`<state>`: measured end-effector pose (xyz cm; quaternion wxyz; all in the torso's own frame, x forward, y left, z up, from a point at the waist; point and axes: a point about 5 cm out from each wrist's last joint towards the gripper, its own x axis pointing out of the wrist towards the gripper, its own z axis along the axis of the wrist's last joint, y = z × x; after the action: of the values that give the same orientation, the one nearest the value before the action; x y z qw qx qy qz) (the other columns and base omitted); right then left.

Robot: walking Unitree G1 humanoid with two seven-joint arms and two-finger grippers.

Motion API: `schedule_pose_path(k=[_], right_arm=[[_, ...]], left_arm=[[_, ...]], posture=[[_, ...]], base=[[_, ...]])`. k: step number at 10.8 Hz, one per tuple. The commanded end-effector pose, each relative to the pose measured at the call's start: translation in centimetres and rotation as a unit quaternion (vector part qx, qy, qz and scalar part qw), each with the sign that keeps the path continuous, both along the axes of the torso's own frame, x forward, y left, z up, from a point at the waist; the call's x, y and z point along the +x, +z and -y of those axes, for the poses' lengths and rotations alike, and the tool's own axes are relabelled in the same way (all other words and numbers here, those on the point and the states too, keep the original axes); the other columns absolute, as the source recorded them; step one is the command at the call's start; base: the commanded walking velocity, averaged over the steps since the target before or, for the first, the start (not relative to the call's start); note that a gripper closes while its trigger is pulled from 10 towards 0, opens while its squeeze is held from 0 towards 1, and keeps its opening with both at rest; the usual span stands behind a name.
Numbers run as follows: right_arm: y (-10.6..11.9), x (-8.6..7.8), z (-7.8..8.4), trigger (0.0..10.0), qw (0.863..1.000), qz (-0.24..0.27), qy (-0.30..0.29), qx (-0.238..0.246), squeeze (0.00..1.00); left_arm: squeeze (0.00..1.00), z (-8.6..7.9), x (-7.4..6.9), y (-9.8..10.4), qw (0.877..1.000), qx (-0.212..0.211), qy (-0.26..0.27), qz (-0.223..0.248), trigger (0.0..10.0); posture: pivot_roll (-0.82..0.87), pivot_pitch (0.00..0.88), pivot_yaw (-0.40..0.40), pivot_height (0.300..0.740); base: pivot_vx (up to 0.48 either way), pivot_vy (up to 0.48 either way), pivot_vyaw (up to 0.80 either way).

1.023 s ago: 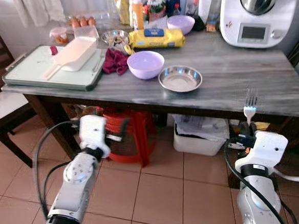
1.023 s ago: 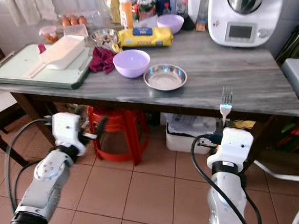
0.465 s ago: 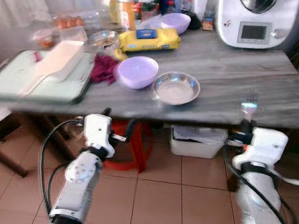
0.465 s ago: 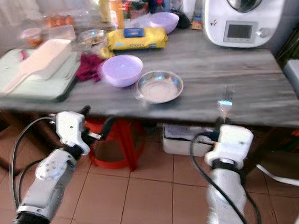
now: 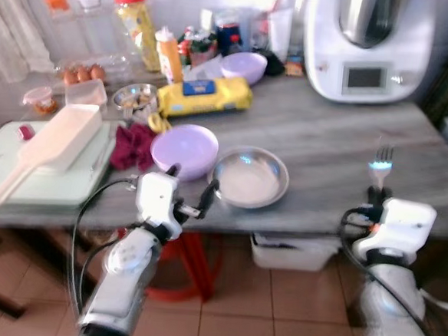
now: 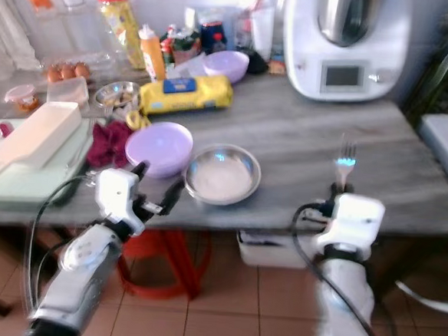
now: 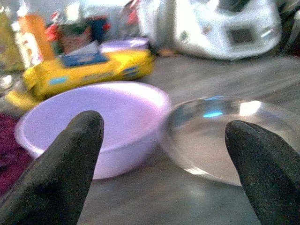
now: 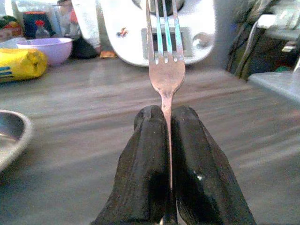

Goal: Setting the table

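Gripping a fork (image 8: pixel 165 61) upright, my right end effector (image 8: pixel 167 123) is clamped; left end effector (image 7: pixel 161 140) gapes wide, empty, near the worktop (image 5: pixel 334 137) edge.

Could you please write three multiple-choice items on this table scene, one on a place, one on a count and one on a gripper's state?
1. Where does the shallow round steel dish sit?
A. Beside the larger lilac plastic bowl, near the front edge of the grey table
B. On the pale green tray
C. On the floor

2. How many lilac bowls are on the table?
A. One
B. Two
C. Four

3. What is the right gripper doing?
A. Open and empty
B. Shut on a spoon
C. Shut on the silver metal fork, tines up

Answers: 1 A, the dish and bowl stand side by side at the front. 2 B, the second, smaller lilac bowl stands at the back. 3 C, the fingers pinch the fork's handle.
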<state>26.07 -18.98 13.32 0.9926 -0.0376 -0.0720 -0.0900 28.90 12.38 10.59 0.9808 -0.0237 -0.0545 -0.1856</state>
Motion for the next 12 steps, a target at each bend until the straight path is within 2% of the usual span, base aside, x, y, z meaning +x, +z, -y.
schedule_pose_path(k=[1,2,5,6,7,9,10,12], right_arm=[[0.2,-0.1,0.5,10.0,1.000,0.005,-0.009,-0.005,0.00],[0.1,-0.1,0.5,10.0,1.000,0.004,-0.009,-0.005,0.00],[0.1,-0.2,0.2,10.0,1.000,0.003,-0.006,-0.004,0.00],[0.0,-0.2,0.2,10.0,1.000,0.000,-0.005,-0.003,0.00],[0.0,-0.2,0.2,10.0,1.000,0.000,-0.004,-0.003,0.00],[-0.1,0.1,0.1,10.0,1.000,-0.004,-0.003,0.009,0.00],[-0.2,0.4,0.2,10.0,1.000,-0.011,-0.005,0.026,0.00],[-1.0,0.9,0.2,10.0,0.997,-0.041,-0.006,0.062,0.00]], left_arm=[[0.00,0.1,0.0,0.2,1.000,0.004,-0.001,0.006,10.0],[0.00,0.1,-0.1,0.2,1.000,0.011,-0.004,0.010,10.0],[0.00,-1.3,-0.9,0.0,1.000,0.022,-0.004,0.013,10.0],[0.00,-2.5,-1.2,-0.1,0.999,0.032,-0.008,0.012,10.0],[0.00,-2.7,-1.3,-0.1,0.999,0.034,-0.011,0.012,10.0],[0.00,-2.8,-2.2,-0.1,0.997,0.034,-0.066,0.008,10.0],[0.00,-2.8,-3.2,-0.5,0.993,0.039,-0.114,-0.004,10.0],[0.00,-2.9,-3.6,-0.8,0.990,0.044,-0.135,-0.012,10.0]], posture=[[-0.19,0.061,0.123,0.740],[-0.19,0.061,0.123,0.740],[-0.19,0.073,0.120,0.740],[-0.18,0.078,0.119,0.740],[-0.18,0.079,0.119,0.740],[-0.16,0.082,0.119,0.740],[-0.16,0.079,0.124,0.740],[-0.16,0.074,0.125,0.740]], base=[[0.000,0.000,0.00],[0.000,0.000,0.00],[0.000,0.000,0.00],[0.000,0.000,0.00],[0.000,0.000,0.00],[0.000,0.000,0.00],[0.000,0.000,0.00],[0.000,0.000,0.00]])
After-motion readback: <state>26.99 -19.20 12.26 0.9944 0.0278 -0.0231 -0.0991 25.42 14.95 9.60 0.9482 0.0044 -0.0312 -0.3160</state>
